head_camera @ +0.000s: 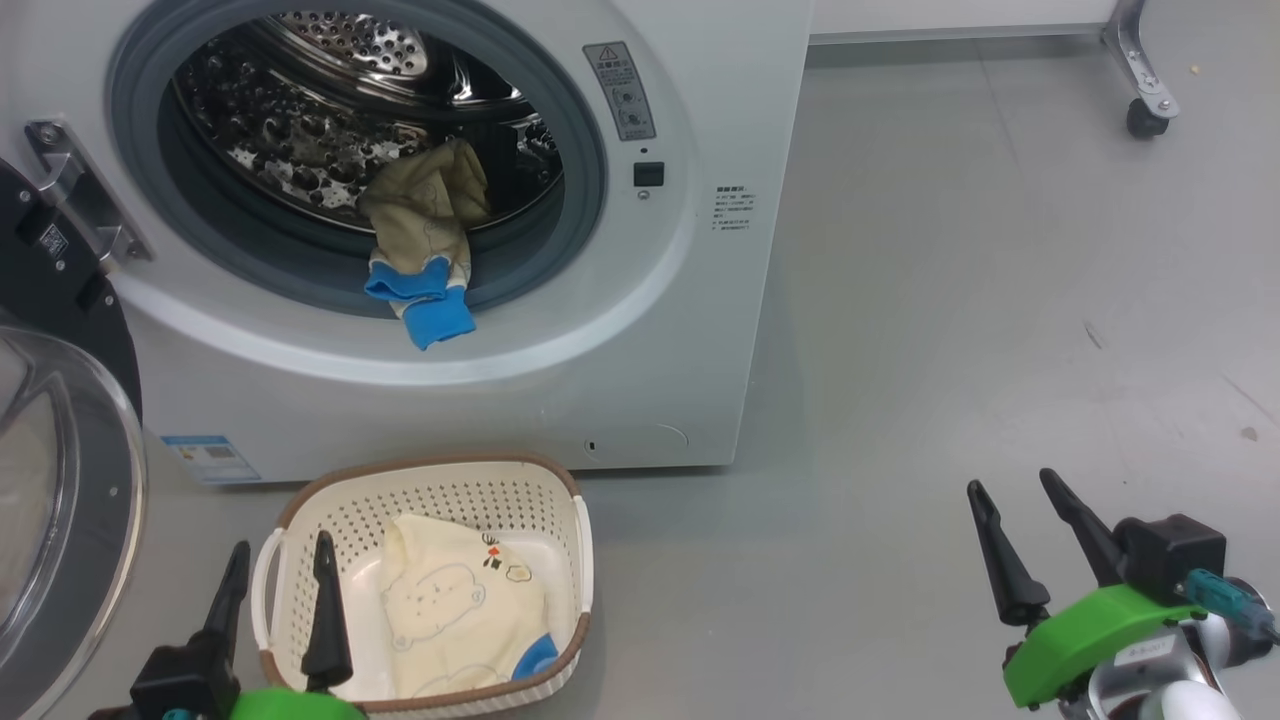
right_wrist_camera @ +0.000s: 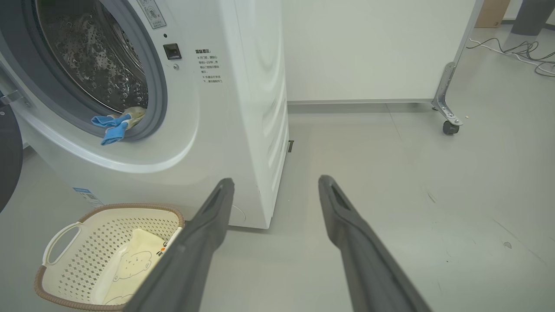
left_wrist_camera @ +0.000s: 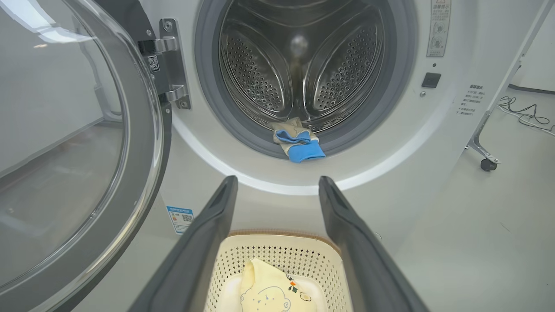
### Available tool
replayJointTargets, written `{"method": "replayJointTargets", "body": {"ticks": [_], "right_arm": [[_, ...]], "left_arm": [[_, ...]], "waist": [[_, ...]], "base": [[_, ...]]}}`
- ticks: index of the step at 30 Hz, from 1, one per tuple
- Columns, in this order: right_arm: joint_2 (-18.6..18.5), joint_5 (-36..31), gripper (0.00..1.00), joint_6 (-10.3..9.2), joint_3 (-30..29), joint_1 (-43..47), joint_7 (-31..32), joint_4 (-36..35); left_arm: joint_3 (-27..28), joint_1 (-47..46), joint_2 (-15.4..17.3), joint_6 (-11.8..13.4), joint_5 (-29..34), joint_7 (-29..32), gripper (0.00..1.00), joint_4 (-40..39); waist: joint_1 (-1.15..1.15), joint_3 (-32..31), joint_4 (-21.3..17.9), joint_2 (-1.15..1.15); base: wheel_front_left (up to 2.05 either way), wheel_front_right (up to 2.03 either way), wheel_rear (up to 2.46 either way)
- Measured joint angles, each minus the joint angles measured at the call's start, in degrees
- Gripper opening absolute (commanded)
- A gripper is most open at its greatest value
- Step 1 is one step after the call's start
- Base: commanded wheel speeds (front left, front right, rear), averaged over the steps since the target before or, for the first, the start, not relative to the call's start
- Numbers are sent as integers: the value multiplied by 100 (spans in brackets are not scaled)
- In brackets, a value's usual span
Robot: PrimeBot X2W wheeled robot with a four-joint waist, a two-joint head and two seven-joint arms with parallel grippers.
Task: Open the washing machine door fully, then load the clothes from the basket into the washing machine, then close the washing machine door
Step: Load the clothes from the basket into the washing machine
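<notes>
White enamelled sheet metal forms the washing machine (head_camera: 700,330), a boxy front-loader with a round opening. A smooth grey rubber gasket (head_camera: 260,262) rings the mouth, and behind it curves the steel drum (head_camera: 330,110), shiny and dotted with small holes. The washing machine door (head_camera: 60,450) stands swung wide open at the machine's left side on a metal hinge (head_camera: 85,195). Its rim is glossy black and its centre is a bulging clear glass bowl.

One of the clothes (head_camera: 425,215), a soft, crumpled pale yellow garment, hangs over the lower lip of the machine's opening. Its body lies inside the drum, while its bright blue cuff (head_camera: 430,300) drapes outward across the gasket.

The basket (head_camera: 440,505) sits on the smooth grey floor (head_camera: 950,300) just in front of the machine, below the opening. It is a rounded rectangle of cream plastic with perforated walls, a brown woven-look rim and a white loop handle (head_camera: 265,590). Inside it lies a second pale yellow garment (head_camera: 460,610), faintly printed with a bear outline, with a blue edge (head_camera: 535,655) at one corner.

The left jaws are spread apart and hold nothing. Their long, dark, tapered fingers (head_camera: 325,610) stand at the basket's left end, in front of the machine. The right jaws are likewise released and empty. Their fingers (head_camera: 1005,570) rise over bare floor well to the right of the machine's front corner.
</notes>
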Motion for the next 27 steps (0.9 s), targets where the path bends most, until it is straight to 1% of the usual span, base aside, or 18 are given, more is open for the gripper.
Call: {"method": "replayJointTargets", "body": {"ticks": [6, 12, 17, 21, 27], "right_arm": [[0, 13, 100, 0, 88, -13, -1, -21], [0, 62, 100, 0, 126, -48, -11, -15], [0, 170, 100, 0, 213, -156, -80, 67], [-1, 250, 100, 0, 254, -341, -199, 135], [-1, 400, 100, 0, 325, -561, -380, 311]], "left_arm": [[-120, -233, 0, -2, 0, 78, 100, 132], [-156, -735, 3, -73, -105, 318, 100, 573], [-223, -1332, 94, -181, -116, 639, 100, 1256], [-293, -1908, 219, -360, -116, 953, 100, 1896], [-297, -2807, 489, -514, -118, 1270, 100, 2782]], "waist": [[0, 125, -54, 0], [0, 284, -205, 0], [0, 419, -411, 0], [0, 557, -616, 0], [0, 849, -946, 0]], "base": [[0, 0, 0], [0, 0, 0], [0, 0, 0], [0, 0, 0], [0, 0, 0]]}}
